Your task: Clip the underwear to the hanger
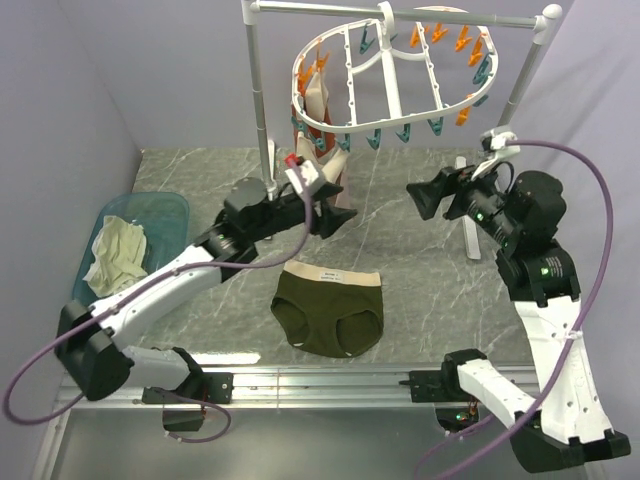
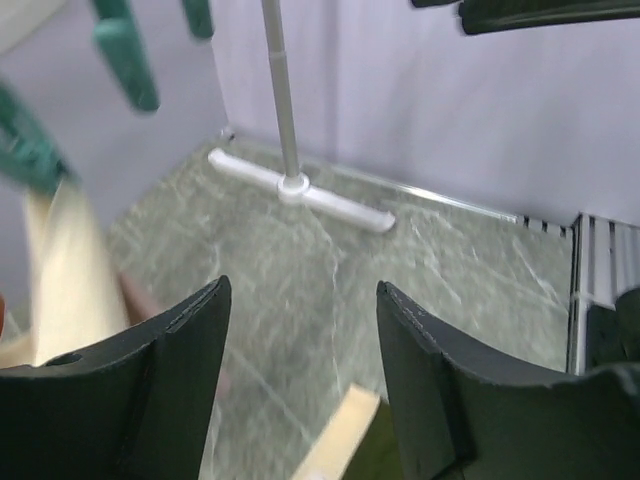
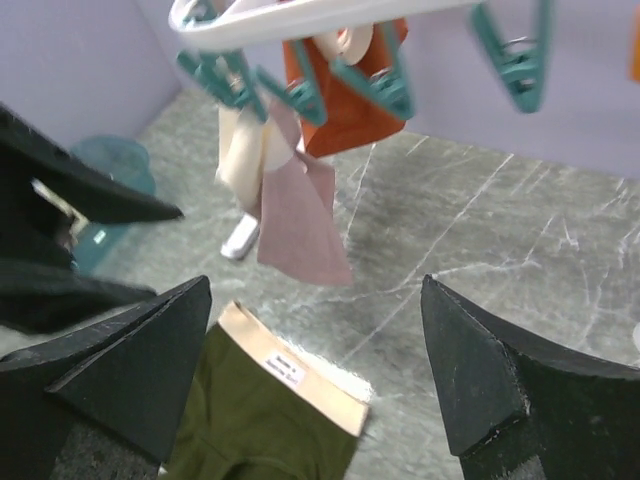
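On the desk [image 1: 430, 290], before the hanger [image 1: 392, 85], the underwear [image 1: 328, 312] lies flat, not yet picked up, and the left gripper [image 1: 337, 218] and right gripper [image 1: 424, 198] hover with jaws open and empty, so next, I think, one should descend to pinch the waistband [image 1: 335, 275].

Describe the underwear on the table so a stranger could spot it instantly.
Start at the white oval hanger over the grey marbled table, then look down toward the arms. The underwear lies flat there: dark olive-green with a beige waistband, unlike the cream cloth in the teal basket or the clipped pinkish and rust-red garments.
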Action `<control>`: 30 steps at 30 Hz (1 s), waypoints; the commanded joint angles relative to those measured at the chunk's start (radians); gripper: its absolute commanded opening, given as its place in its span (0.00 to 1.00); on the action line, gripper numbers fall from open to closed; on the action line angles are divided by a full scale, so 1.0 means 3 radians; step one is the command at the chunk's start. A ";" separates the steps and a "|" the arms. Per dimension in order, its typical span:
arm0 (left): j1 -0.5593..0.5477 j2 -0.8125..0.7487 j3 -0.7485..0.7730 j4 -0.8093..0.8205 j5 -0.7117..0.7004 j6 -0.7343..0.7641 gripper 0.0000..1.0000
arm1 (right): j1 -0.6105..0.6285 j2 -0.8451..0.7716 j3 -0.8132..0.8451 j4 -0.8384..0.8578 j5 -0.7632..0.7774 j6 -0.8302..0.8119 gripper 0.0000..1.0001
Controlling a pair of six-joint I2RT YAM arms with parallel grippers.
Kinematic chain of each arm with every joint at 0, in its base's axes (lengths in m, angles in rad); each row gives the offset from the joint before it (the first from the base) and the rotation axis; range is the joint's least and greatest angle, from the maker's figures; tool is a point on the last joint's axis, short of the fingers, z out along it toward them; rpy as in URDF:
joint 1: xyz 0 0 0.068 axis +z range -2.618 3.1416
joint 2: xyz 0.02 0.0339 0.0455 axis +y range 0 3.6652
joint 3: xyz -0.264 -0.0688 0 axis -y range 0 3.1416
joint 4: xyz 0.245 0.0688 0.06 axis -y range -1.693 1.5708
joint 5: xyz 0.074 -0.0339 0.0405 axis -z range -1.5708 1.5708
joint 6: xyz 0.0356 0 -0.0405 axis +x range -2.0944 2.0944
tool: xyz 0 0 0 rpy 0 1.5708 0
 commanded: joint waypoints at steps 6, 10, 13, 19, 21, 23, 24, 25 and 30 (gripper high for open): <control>-0.0296 0.0718 0.0537 0.0957 -0.0656 0.0230 0.66 | -0.0419 0.0179 0.0158 0.0435 -0.0769 0.0394 0.89; -0.0301 0.0969 0.0686 0.1279 -0.0794 0.0108 0.68 | -0.0552 0.0306 0.0209 0.0547 -0.1045 0.0439 0.87; -0.0301 0.1132 0.0757 0.1478 -0.0962 0.0015 0.69 | -0.0634 0.0414 0.0281 0.0609 -0.1250 0.0470 0.89; -0.0220 0.1322 0.0758 0.1830 -0.0994 -0.0107 0.72 | -0.0634 0.0537 0.0378 0.0792 -0.1445 0.0547 0.92; -0.0209 0.1342 0.0656 0.2035 -0.0988 -0.0087 0.74 | -0.0629 0.0532 0.0327 0.0874 -0.1435 0.0634 0.93; -0.0194 0.1383 0.0615 0.2240 -0.0963 -0.0087 0.73 | -0.0629 0.0521 0.0296 0.1023 -0.1450 0.0660 0.93; -0.0189 0.1398 0.0625 0.2251 -0.0942 -0.0102 0.73 | -0.0634 0.0521 0.0296 0.1049 -0.1531 0.0649 0.93; -0.0179 0.1429 0.0640 0.2256 -0.0922 -0.0113 0.73 | -0.0634 0.0527 0.0306 0.1064 -0.1557 0.0629 0.93; -0.0158 0.1542 0.0752 0.2312 -0.0866 -0.0082 0.71 | -0.0629 0.0644 0.0368 0.1049 -0.1593 0.0654 0.89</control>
